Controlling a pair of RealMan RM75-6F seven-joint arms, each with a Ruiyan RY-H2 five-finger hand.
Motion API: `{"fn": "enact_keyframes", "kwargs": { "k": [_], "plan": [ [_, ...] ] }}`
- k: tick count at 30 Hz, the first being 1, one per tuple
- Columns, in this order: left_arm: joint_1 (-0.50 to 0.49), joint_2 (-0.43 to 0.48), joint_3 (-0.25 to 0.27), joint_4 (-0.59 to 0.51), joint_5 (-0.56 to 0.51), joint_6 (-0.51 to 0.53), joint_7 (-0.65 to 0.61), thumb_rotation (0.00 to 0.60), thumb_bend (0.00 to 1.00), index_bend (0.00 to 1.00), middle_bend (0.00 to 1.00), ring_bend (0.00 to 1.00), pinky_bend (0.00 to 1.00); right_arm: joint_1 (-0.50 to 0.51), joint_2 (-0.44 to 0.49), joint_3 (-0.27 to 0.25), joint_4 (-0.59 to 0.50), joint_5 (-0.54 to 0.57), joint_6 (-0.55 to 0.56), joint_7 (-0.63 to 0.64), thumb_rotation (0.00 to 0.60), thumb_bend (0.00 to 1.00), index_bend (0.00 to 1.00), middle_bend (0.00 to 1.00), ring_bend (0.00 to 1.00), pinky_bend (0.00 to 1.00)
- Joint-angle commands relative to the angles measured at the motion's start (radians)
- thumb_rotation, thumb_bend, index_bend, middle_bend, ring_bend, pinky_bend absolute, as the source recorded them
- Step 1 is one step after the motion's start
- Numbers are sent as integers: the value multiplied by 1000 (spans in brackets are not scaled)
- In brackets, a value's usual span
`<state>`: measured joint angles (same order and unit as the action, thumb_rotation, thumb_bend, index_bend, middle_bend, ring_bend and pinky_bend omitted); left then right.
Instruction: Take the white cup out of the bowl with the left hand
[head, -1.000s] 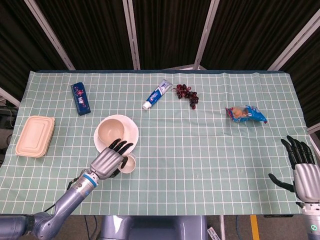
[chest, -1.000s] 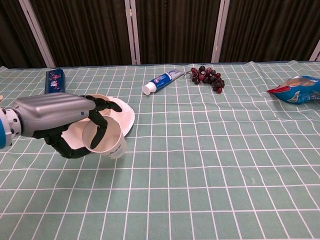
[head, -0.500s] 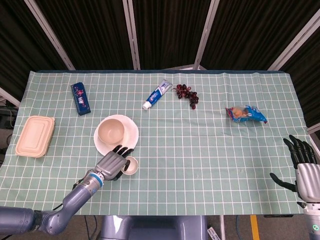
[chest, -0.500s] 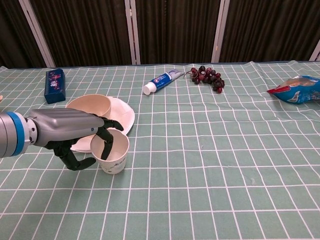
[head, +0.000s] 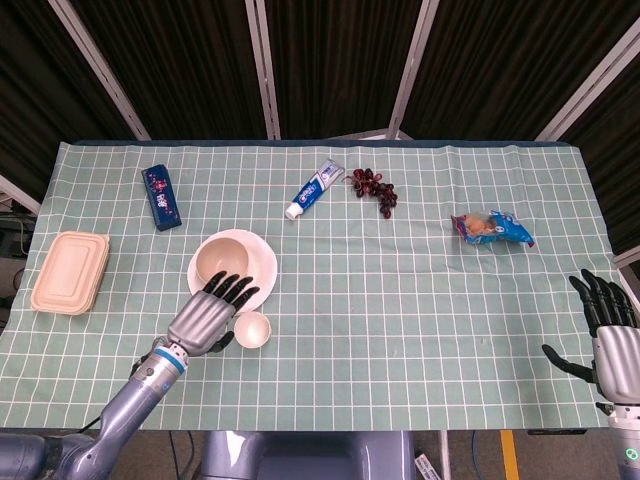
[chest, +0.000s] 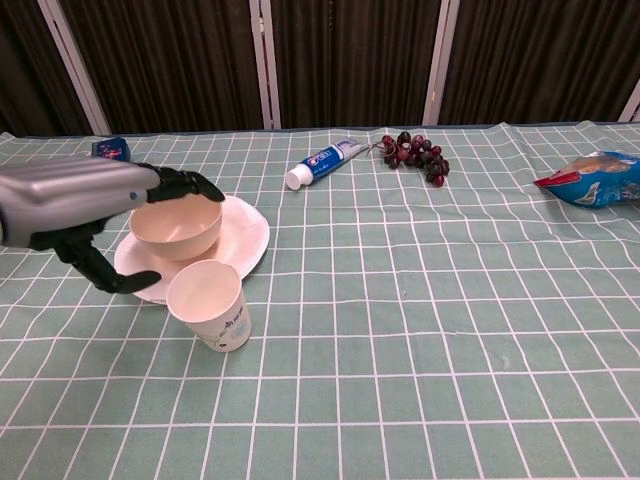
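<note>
— What colours are in front of you?
— My left hand (chest: 95, 205) is silver with black fingers (head: 232, 290). The cup (chest: 208, 304) is white with faint grey print; the bowl (chest: 176, 224) is cream, on a white plate (head: 263, 268).
— And the table (head: 400, 320)?
— Pale green cloth with a white grid. The toothpaste tube (head: 314, 188) is blue and white, the grapes (head: 374, 188) dark red, the box (head: 161, 197) navy.

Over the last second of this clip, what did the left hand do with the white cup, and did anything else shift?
The left hand let go of the white cup, which it had held tilted and then set upright on the cloth in front of the plate. The hand has lifted away, open. The bowl, toothpaste, grapes and right hand stayed put.
</note>
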<state>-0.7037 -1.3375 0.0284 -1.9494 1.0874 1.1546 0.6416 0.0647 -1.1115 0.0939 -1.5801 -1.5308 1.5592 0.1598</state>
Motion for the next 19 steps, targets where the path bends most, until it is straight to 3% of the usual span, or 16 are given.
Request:
{"fn": "enact_keyframes", "kwargs": {
  "k": [1, 5, 9, 13, 19],
  "plan": [
    [123, 55, 61, 3, 180, 163, -95, 600, 413, 68, 0, 0, 0, 1, -3, 1, 2, 3, -3, -10, 600, 70, 69, 0, 0, 0],
    [266, 76, 108, 91, 323, 371, -183, 600, 405, 67, 0, 0, 0, 5, -11, -4, 11, 5, -17, -34, 600, 71, 67, 0, 0, 0],
    [388, 65, 123, 207, 359, 515, -229, 600, 386, 56, 0, 0, 0, 17, -19, -15, 26, 10, -54, -78, 600, 71, 67, 0, 0, 0],
    [468, 59, 136, 273, 351, 559, -254, 600, 312, 0, 0, 0, 0, 27, -25, -24, 23, 20, -90, -114, 600, 70, 65, 0, 0, 0],
    [525, 49, 116, 353, 336, 555, -329, 600, 228, 0, 0, 0, 0, 34, -35, -26, 28, 28, -107, -141, 600, 71, 21, 0, 0, 0]
  ]
}}
